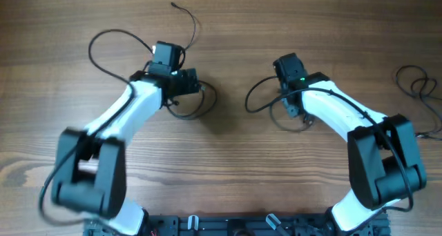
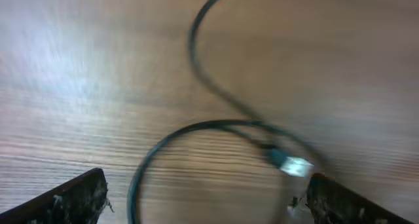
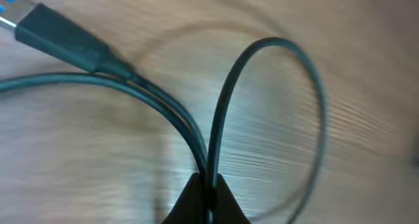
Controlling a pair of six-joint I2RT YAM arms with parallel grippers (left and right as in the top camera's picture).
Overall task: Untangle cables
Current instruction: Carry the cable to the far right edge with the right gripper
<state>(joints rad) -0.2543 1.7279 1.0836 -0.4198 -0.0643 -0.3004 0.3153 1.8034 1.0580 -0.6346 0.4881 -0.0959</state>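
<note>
CABLE: thin black rubber cord [image 3: 268,42], doubled, pinched in my clenched right jaws above the brown wooden surface [image 3: 366,67] | second black cord's pale plug [image 2: 292,165] lies loose between my released left jaws | NEXT: I carry the pinched cord quickly.

Blur and frame edges swallow a good deal.
At the left wrist the cable [image 2: 194,47] and its plug [image 2: 291,164] are blurred soft, and the left fingers [image 2: 69,198] are cropped by the bottom edge. The right fingers [image 3: 204,201] show only a dark tip there, hiding where they pinch the loop [image 3: 272,40]; a second plug [image 3: 55,34] runs off left. Overhead, cords [image 1: 413,84] leave the right edge.
</note>
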